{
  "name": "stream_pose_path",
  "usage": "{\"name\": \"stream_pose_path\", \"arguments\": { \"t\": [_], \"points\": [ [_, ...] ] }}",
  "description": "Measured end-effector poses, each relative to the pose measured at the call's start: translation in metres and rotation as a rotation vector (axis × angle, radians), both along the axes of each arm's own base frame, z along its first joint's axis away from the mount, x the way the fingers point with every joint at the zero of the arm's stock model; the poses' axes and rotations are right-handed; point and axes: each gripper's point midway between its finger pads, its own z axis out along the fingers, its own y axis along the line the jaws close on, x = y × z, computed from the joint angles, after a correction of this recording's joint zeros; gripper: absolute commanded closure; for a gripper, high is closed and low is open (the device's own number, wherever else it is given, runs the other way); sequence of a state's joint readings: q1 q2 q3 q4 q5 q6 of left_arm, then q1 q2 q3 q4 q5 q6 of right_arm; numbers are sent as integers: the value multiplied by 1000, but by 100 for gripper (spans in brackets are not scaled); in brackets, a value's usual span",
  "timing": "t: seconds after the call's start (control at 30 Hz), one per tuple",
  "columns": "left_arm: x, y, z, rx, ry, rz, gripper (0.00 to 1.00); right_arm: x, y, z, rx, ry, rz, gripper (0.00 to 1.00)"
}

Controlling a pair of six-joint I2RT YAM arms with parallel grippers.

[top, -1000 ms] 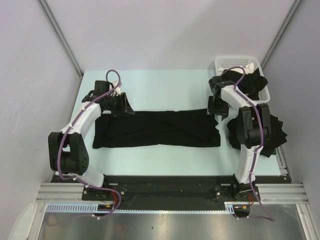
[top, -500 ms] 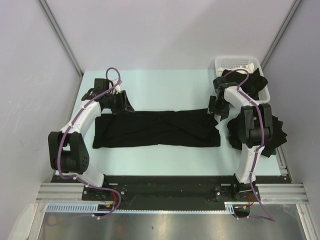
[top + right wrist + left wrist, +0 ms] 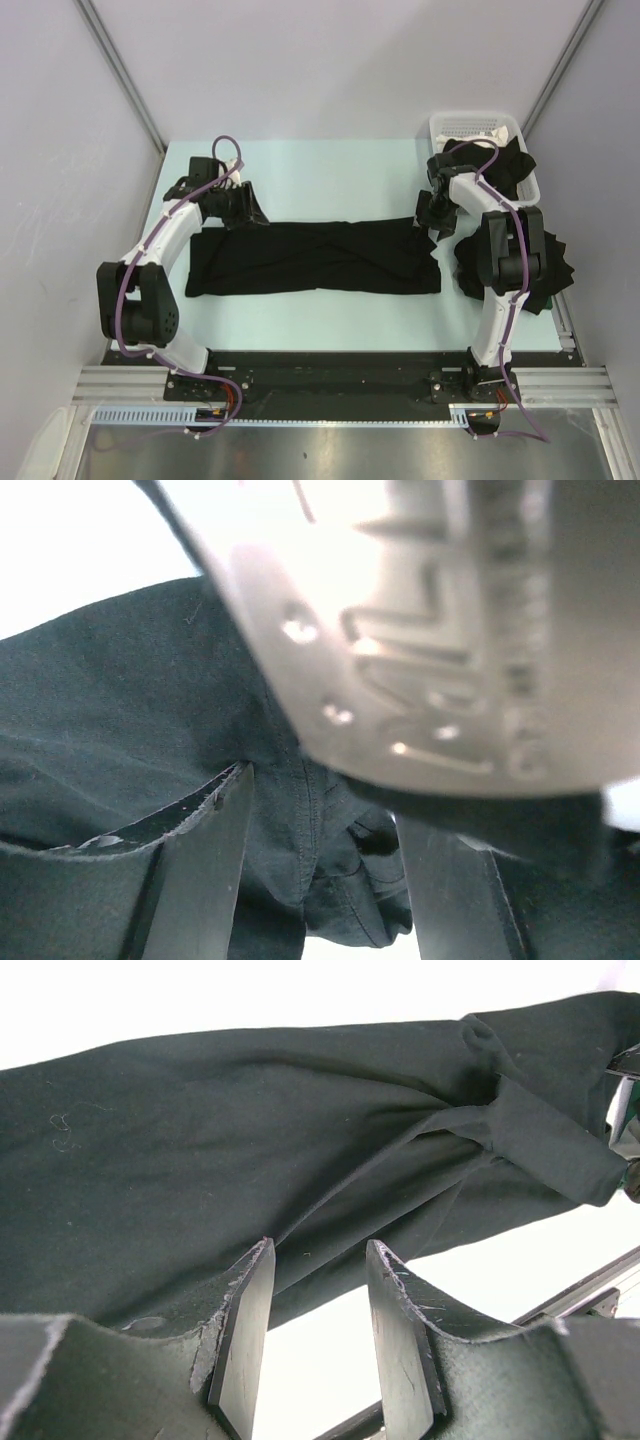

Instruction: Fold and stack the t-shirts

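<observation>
Evidently t-shirt (image 3: 315, 257) looked limp, light — best pinched at far corners; left gripper (image 3: 318, 1250), right gripper (image 3: 325, 790) stood half-open — nothing clamped

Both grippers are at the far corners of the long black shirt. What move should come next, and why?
Probably lower the left gripper a long way and right gripper slightly and close them on the far corners of the t-shirt: both stand open at the cloth's ends, holding nothing, and it lies as a long strip.
</observation>
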State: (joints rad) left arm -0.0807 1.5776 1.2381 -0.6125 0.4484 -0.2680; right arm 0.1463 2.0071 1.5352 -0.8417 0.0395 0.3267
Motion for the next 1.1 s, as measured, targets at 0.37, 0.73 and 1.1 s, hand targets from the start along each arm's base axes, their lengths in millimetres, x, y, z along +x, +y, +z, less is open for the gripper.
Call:
{"name": "stream_pose_path", "arguments": {
  "t": [0.37,0.73,1.1],
  "points": [
    [3,0,4,-1,-10,0,53,6,0,-5,-42,-42,56,38],
    [3,0,4,-2,-11,1,53,5,26,-9,-71,-79,168,38],
    [8,-1,7,-9,-33,1,53,2,6,-13,-82,-58,149,38]
  ]
}}
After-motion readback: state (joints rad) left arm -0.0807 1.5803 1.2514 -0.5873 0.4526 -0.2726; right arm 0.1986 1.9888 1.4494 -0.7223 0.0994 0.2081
